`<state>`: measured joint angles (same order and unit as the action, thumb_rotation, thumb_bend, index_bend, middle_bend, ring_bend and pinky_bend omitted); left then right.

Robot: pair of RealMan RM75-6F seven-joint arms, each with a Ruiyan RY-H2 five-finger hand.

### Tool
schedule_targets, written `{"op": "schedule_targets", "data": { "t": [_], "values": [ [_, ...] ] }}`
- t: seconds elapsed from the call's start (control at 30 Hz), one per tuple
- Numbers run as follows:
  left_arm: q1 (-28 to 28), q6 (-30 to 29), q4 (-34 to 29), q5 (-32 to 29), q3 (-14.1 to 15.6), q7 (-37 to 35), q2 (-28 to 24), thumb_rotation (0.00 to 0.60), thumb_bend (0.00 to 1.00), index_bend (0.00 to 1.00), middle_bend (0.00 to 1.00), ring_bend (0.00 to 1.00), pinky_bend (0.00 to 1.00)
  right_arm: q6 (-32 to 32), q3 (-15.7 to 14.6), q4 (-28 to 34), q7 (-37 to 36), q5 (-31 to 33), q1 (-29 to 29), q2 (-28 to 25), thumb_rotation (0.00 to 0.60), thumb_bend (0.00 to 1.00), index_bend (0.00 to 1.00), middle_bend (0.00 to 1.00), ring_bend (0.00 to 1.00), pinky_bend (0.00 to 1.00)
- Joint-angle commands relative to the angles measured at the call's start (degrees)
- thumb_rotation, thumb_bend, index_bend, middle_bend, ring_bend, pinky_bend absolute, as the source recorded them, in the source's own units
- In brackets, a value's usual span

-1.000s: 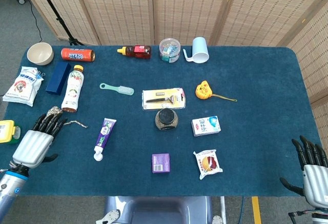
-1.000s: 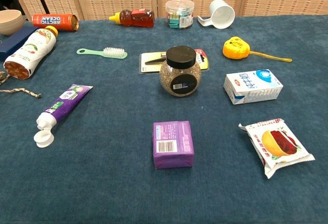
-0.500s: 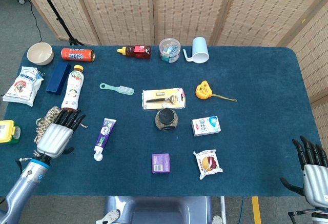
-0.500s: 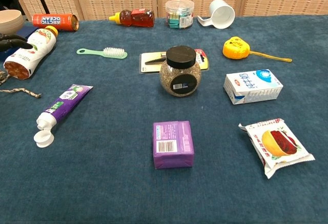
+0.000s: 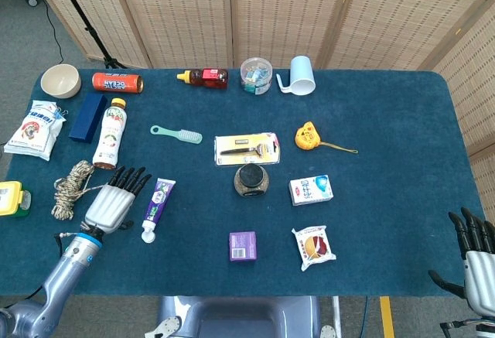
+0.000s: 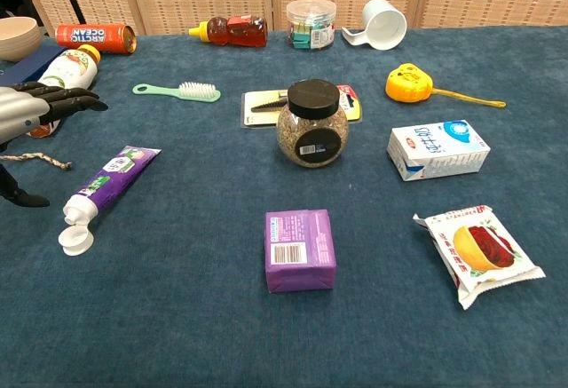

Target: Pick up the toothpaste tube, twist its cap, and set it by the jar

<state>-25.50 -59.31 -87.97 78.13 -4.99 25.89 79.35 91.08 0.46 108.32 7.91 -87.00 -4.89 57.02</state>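
The left hand [image 5: 112,203] hovers flat above the tabletop [image 5: 387,137] with its fingers spread and straight, holding nothing. In the chest view it shows at the left edge [image 6: 35,108], fingertips pointing toward the right of the picture.

Just beside it, on the side toward the middle of the table, lies the toothpaste tube [image 5: 157,203], flat on the cloth and apart from the hand. Its long axis runs roughly front to back, nearly parallel to the hand: the white cap [image 5: 148,236] is at the near end, toward the robot, and the flat purple crimp at the far end. In the chest view the tube [image 6: 105,186] slants, with the cap [image 6: 75,241] at its lower left.

So the coming grasp looks like a short sideways move of the left hand toward the middle, then a closing around the tube's body across its length, leaving the cap end free for twisting.

The right hand [image 5: 476,249] sits at the near right corner, mostly inside the table's near edge, well apart from the tube; its fingers are extended and it holds nothing. The left hand is plainly the nearer one.

The jar [image 5: 252,179], round with a black lid, stands upright further toward the middle, beyond the tube from the left hand. A coil of rope [image 5: 68,187] lies on the hand's other side.
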Motion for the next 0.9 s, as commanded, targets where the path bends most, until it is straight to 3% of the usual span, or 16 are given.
{"op": "schedule_targets", "data": {
  "t": [0.03,0.57,0.9],
  "values": [
    [-0.5,0.3,0.9,-0.2,0.2,-0.5,0.9,0.600,0.07,0.00,0.00,0.00,0.00,0.1,0.0,0.0,-0.1,0.0,-0.1,-0.1,0.600,0.12,0.00,0.00,0.00,0.00],
    [-2.9,0.9,5.2,-0.9,0.7,0.2,6.3,0.600,0.10,0.00,0.00,0.00,0.00,1.1,-0.3,-0.2,-0.9,-0.2,-1.1,-0.6,0.600,0.12,0.00,0.00,0.00,0.00],
    [-6.1,-0.1,5.8,-1.0,-2.7,0.5,8.2,0.600,0.16,0.00,0.00,0.00,0.00,1.7,-0.4,-0.2,-1.2,-0.3,-1.6,-0.5,0.600,0.12,0.00,0.00,0.00,0.00]
  ]
}}
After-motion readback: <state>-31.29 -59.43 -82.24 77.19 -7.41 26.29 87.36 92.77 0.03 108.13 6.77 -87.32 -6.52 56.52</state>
